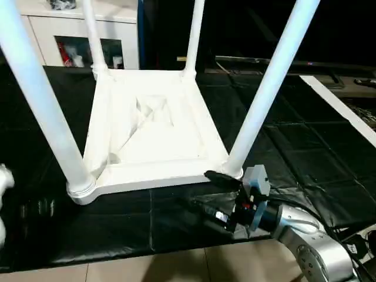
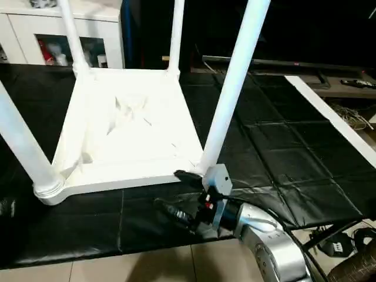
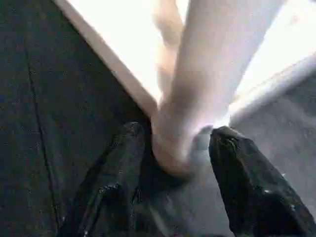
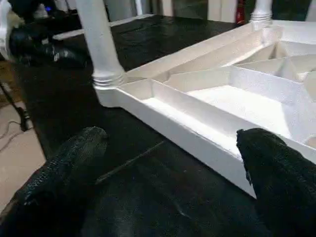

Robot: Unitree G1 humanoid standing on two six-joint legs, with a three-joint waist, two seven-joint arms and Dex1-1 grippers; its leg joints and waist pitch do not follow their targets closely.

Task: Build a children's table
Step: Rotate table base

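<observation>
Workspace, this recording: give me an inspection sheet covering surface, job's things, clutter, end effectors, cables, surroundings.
Surface: black mat in quilted squares, tiled floor at its near edge.
Job's things: tabletop upside down, ribbed underside up; four legs stand in the corner sockets.
Clutter: nothing seen.
End effectors: right end effector open beside the near right corner; left end effector still short of a leg's base.
Cables: loose cables at far right.
Surroundings: white cabinet with glass doors behind.

Right pincer (image 1: 207, 197) spread wide, silver forearm angled inward; left pincer (image 3: 170, 163) fingers half parted
</observation>
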